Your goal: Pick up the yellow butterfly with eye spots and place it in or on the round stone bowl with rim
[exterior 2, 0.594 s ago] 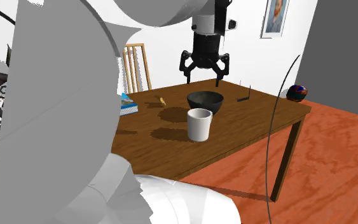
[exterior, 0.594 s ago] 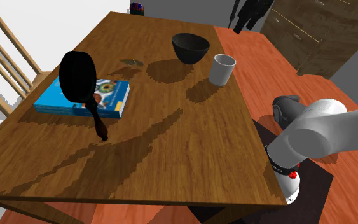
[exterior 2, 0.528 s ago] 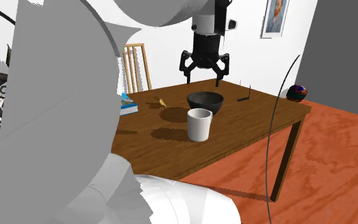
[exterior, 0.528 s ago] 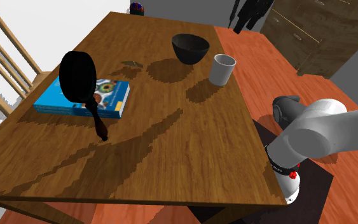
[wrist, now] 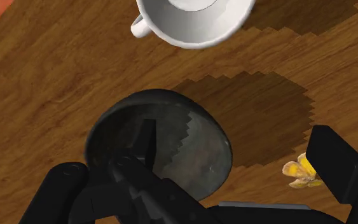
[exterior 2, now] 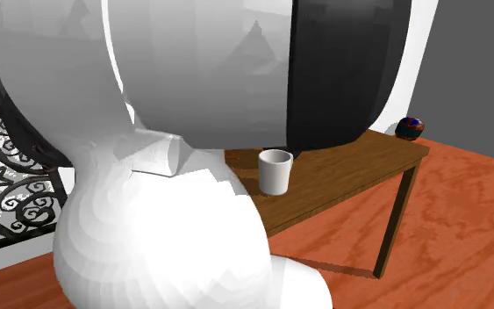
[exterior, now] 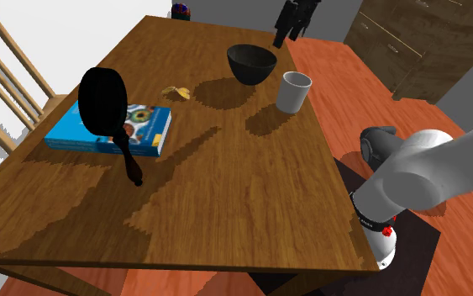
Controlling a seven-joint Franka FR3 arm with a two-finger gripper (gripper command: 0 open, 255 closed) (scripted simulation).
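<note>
Gripper (exterior: 291, 32), fingers apart and empty, has been swung above the dark bowl (exterior: 251, 60) toward the yellow butterfly (exterior: 176, 92), which is seen lying on the worktop (exterior: 251, 185) near that bowl; pickup is judged not yet begun.

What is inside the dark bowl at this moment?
The dark bowl looks empty where visible; a black finger covers part of its inside. The yellow butterfly lies on the table outside it.

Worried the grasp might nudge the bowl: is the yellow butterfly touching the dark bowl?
Apart. The shoulder view shows bare tabletop between the butterfly and the bowl; the wrist view shows the same gap.
</note>
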